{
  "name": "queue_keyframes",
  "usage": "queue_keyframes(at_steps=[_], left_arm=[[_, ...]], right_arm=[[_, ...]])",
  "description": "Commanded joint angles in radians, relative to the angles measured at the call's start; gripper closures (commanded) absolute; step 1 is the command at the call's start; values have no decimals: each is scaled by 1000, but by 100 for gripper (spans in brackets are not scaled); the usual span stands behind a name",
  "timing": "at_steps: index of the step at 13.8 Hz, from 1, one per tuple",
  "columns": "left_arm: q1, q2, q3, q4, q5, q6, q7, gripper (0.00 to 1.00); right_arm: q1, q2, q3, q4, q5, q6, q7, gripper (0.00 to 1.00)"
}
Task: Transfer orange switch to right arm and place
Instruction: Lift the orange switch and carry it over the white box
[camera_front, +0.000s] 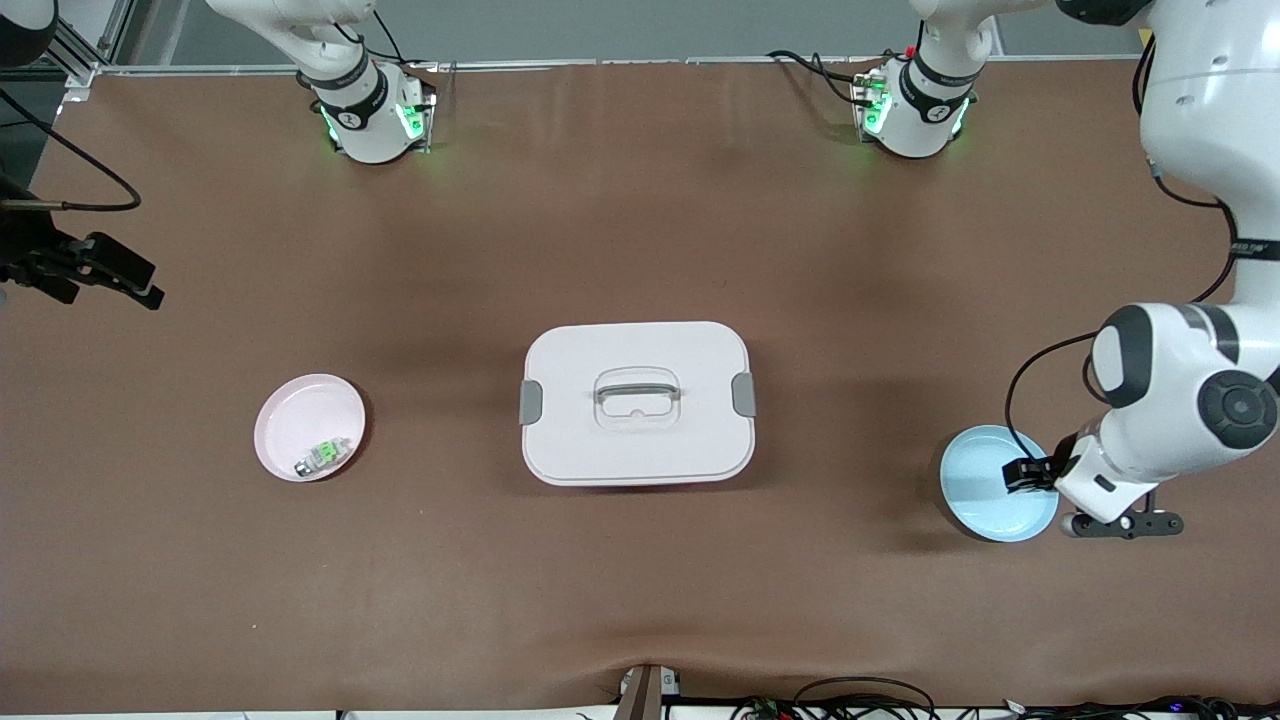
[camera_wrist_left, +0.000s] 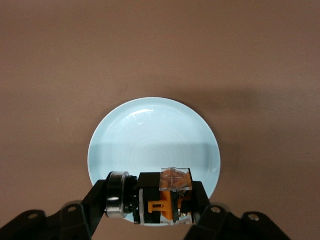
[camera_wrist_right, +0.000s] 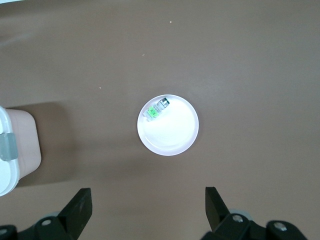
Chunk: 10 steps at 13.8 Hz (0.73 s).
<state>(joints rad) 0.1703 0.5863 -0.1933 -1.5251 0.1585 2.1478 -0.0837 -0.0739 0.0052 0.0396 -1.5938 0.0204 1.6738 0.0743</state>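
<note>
Left tool (camera_wrist_left: 150, 207) clenched on the orange switch (camera_wrist_left: 165, 197), over the blue plate (camera_wrist_left: 150, 135).
The switch looks light, rigid and hard-cased, probably slick plastic; the tool grips it lengthwise by its two ends, so the black middle seems the free place for the other tool to take; the right tool (camera_wrist_right: 145, 210) hangs released over the brown table (camera_front: 640, 200) near the pink plate (camera_front: 300, 410) holding a green switch (camera_front: 325, 455); a white box (camera_front: 637, 400) sits mid-table; the mat looks flat and roomy.
</note>
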Motion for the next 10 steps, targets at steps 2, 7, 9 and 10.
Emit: queue_keyframes(at_steps=[2,7,9,10], left_arm=[[-3,-81,-34,-23,-17,-64,-19,100],[0,-183,-81,-21,-23,-228,-53,100],[1,-215,-87,-23,-66,-252,-67,100],[2,-235,-87,-21,-91,-281,-85,100]], right_arm=[[-24,42,13,17,-4,1,7,0],[-26,70,13,15,-8,1,4,0],[-32,108,13,21,-8,-6,-7,0],[-35,117,13,24,-8,-8,-5,0]])
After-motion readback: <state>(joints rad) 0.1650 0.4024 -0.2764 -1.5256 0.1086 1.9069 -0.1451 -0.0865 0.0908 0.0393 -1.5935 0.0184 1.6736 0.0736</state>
